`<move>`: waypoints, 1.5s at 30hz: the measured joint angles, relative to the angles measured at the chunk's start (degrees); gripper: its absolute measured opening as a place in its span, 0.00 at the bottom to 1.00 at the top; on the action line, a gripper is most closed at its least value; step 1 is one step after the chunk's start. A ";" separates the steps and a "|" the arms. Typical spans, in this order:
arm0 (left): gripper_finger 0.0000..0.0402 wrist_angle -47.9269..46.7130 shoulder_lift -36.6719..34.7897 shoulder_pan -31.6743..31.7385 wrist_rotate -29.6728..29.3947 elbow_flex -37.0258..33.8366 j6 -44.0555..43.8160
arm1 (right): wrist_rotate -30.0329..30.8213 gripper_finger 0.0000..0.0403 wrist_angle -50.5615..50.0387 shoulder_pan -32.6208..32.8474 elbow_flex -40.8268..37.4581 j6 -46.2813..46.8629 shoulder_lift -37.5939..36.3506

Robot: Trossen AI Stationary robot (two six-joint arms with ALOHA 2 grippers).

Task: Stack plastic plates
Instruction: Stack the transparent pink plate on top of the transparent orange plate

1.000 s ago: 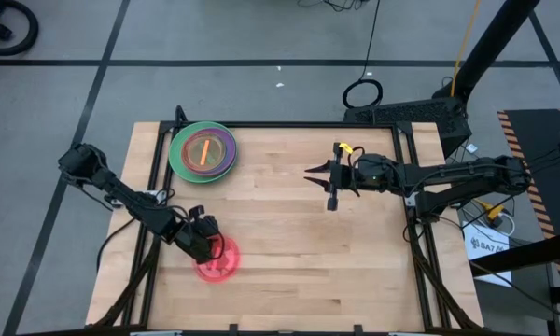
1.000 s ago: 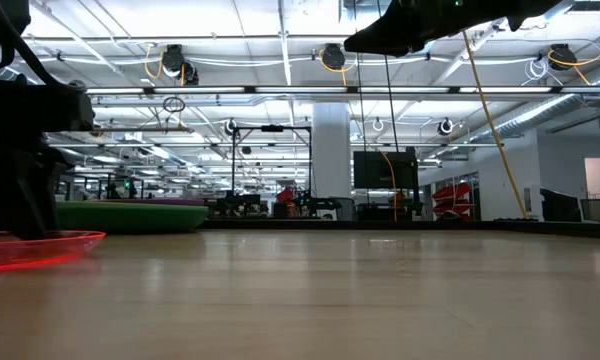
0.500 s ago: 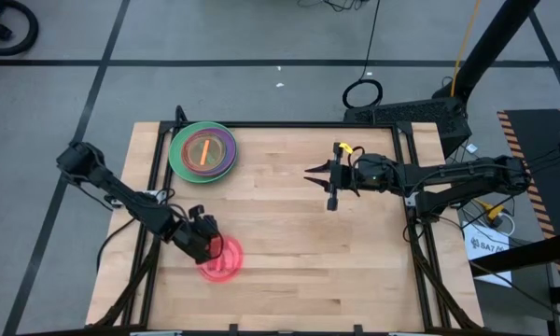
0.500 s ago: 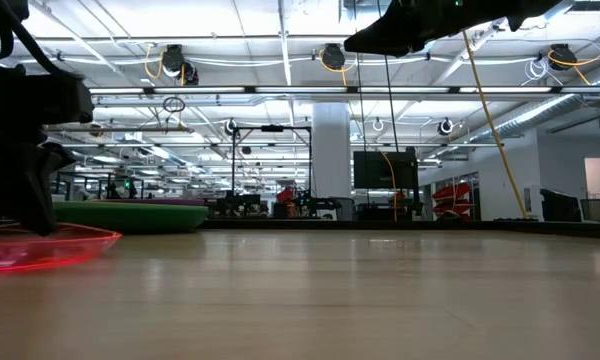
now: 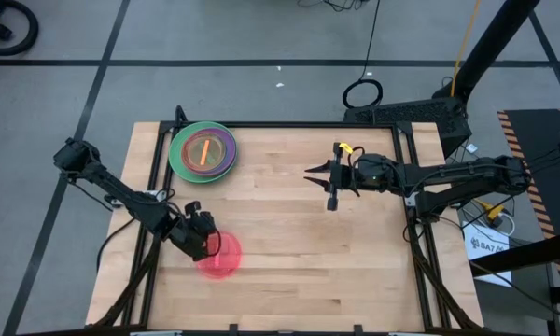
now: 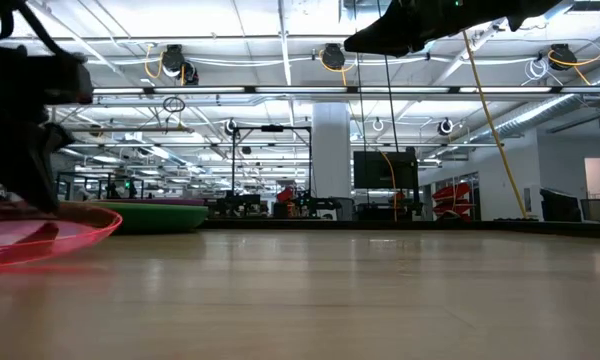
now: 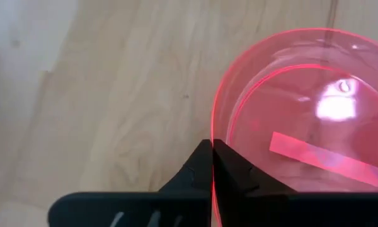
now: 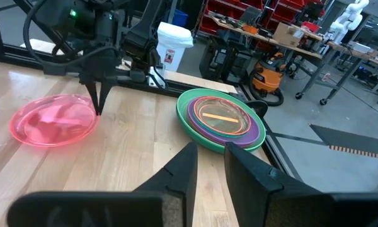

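1. The wooden desk (image 5: 289,224) carries a stack of plates (image 5: 203,152) at its far left corner: a green plate at the bottom, a purple one on it, and a small clear orange one on top.
2. A pink plate (image 5: 220,258) lies apart from the stack, near the left front of the desk, with bare wood between the two.
3. Nothing stands on the desk between the pink plate and the stack.
4. The left gripper (image 5: 205,245) is at the pink plate's left rim; its jaws are closed on that rim, one finger inside the plate and one outside, as the left wrist view (image 7: 212,170) shows.
5. In the low view the pink plate (image 6: 40,235) sits tilted, the held side raised off the desk.
6. The right gripper (image 5: 329,176) hangs above the middle of the desk, well apart from both the stack and the pink plate; its jaws stand a little apart and hold nothing.
7. Beyond the desk's far edge, a black cable coil (image 5: 362,93) lies on the floor.
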 joint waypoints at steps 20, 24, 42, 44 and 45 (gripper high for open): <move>0.00 -16.93 -11.70 20.82 -6.13 8.86 3.44 | 0.00 0.18 0.00 -0.02 0.00 -0.22 0.00; 0.00 -16.91 -14.85 27.44 -7.09 8.86 6.67 | 0.00 0.18 -0.01 -0.01 0.00 -0.22 0.00; 0.00 -13.39 -23.26 65.64 -1.54 12.06 29.73 | 0.00 0.18 0.00 -0.02 0.00 -0.61 0.00; 0.00 -13.42 -23.26 69.52 2.49 13.64 30.53 | 0.00 0.18 -0.02 -0.01 0.01 -0.62 -0.01; 0.00 -13.32 -23.28 71.27 3.71 14.27 31.16 | 0.00 0.18 -0.01 -0.02 0.01 -0.62 0.00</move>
